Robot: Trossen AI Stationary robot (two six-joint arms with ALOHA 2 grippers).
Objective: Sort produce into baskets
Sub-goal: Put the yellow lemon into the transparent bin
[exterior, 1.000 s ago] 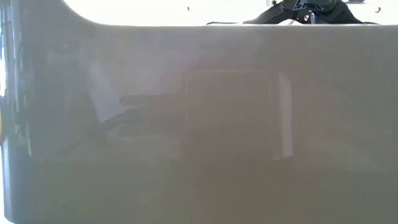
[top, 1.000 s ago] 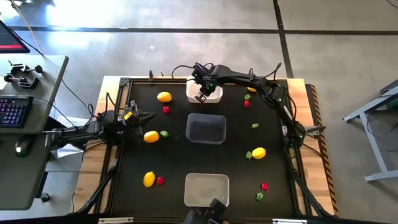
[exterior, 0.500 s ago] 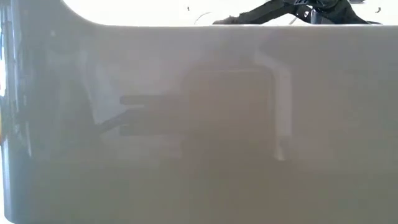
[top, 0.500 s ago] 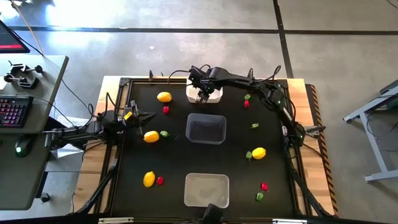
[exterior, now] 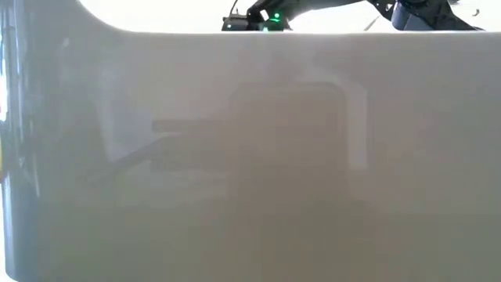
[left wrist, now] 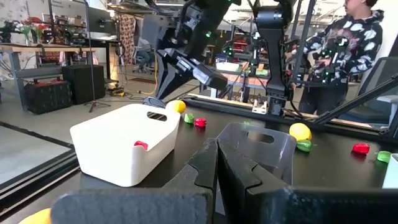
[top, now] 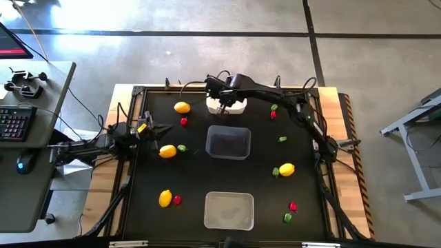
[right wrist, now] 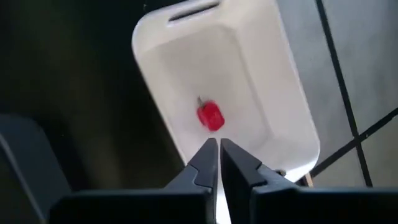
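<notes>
Grey concrete floor (top: 207,41) surrounds the table, crossed by dark seam lines. Left of the left pincer stands a grey desk (top: 27,172) carrying a backlit keyboard (top: 14,122) and a mouse (top: 25,162). Far right of the right pincer sits a grey metal frame (top: 413,131). Beyond, a cluttered workshop holds 1 person (left wrist: 341,56) in a patterned hoodie.

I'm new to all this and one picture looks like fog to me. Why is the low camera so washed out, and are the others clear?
Low view: a pale translucent wall right at the lens fills it, only a glaring bright strip and arm parts above. High view: evenly lit, small. Right wrist view: white basket and red piece soft; shut right tool sharp.
</notes>
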